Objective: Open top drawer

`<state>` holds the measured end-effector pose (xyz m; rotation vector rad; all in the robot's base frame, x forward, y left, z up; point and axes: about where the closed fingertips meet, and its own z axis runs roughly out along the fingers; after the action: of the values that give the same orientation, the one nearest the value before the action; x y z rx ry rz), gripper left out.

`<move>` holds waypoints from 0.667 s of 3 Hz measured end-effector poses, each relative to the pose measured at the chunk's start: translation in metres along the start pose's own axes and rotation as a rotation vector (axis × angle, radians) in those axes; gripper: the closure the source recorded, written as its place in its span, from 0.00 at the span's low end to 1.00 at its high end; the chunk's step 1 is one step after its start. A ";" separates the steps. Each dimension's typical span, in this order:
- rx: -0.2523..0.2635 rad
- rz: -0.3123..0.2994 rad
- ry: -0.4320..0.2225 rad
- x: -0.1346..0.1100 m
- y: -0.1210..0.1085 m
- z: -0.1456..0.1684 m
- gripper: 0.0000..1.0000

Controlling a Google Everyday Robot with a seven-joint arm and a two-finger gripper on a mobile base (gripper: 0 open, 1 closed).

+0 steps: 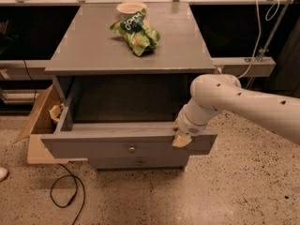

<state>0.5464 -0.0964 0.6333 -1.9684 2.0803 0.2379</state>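
Our gripper (182, 139) sits on the front lip of the top drawer (108, 146), right of its knob (131, 148); open or clamped, we cannot tell. The drawer stands well out under the cabinet top (187, 46); we judge a straight, level pull finishes it best

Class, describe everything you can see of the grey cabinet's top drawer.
The top drawer is grey, painted wood by its look, with a wide flat front and a small round metal knob at its centre. It stands pulled well out of the cabinet, level, with its side walls showing. Nothing shows inside the visible part. The robot's claw sits at the front panel's top edge, near its right end in the picture, touching it.
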 end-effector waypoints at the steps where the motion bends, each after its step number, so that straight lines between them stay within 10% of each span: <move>1: 0.000 0.000 0.000 0.000 0.000 0.000 0.84; 2: 0.000 0.000 0.000 0.000 0.000 0.000 0.61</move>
<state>0.5464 -0.0964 0.6333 -1.9685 2.0803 0.2380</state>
